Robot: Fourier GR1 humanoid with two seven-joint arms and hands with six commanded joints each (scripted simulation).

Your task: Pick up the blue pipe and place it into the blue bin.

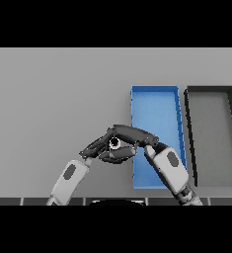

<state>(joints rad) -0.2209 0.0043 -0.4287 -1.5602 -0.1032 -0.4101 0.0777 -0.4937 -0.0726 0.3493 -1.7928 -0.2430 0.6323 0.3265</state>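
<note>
My right hand (pixel 130 134) curls around the pipe (pixel 115 143), left of the blue bin (pixel 154 90). My left hand (pixel 95 147) touches it, fingers unclear; a collision could knock the pipe loose.

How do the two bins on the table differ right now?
The blue bin is bright blue; the black bin has a dark rim around a grey floor. The blue bin lies left of the black one. The right arm crosses the blue bin's lower part; the black bin is almost uncovered. Both are rectangular, side by side.
</note>
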